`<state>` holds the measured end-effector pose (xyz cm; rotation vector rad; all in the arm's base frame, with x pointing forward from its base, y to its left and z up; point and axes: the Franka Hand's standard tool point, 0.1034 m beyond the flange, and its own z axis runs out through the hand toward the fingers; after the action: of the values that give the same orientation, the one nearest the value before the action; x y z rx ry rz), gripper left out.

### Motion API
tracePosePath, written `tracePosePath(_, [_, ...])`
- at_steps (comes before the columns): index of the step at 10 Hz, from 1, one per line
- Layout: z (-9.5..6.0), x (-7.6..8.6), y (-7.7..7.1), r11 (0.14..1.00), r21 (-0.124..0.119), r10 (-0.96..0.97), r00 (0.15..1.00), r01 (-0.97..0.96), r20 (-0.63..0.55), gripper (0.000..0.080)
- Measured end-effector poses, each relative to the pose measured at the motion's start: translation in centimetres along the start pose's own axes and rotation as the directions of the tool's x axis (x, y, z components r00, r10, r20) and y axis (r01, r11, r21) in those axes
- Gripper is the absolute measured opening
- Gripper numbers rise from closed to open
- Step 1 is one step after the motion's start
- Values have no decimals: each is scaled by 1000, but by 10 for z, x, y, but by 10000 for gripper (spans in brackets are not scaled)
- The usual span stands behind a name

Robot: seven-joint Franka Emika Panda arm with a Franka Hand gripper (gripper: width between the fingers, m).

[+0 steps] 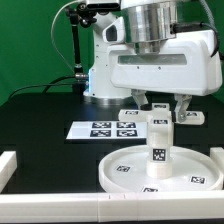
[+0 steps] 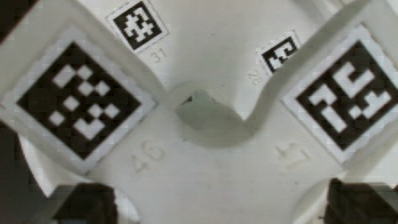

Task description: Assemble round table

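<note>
The large rimmed round disc lies flat on the black table at the front. The short thick cylinder leg stands upright on its middle, a tag facing the camera. The cross-shaped foot sits on top of the leg, its arms sticking out to both sides. My gripper comes straight down over it and is opening to let go of the foot. In the wrist view the foot fills the picture with several tags and a round centre hole; my gripper's dark fingertips show at the bottom corners.
The marker board lies behind the disc toward the exterior view's left. White bars edge the workspace at the left and front. The robot base stands at the back.
</note>
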<state>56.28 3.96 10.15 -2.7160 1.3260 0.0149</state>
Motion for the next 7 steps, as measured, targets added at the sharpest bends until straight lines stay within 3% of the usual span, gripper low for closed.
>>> tracePosePath(2, [-19, -3, -4, 998, -5, -58, 998, 59, 19, 646])
tracePosePath(5, [-17, -3, -4, 955, 0, -296, 955, 296, 16, 649])
tracePosePath(7, [-16, 0, -7, 835, -29, -549, 836, 549, 10, 649])
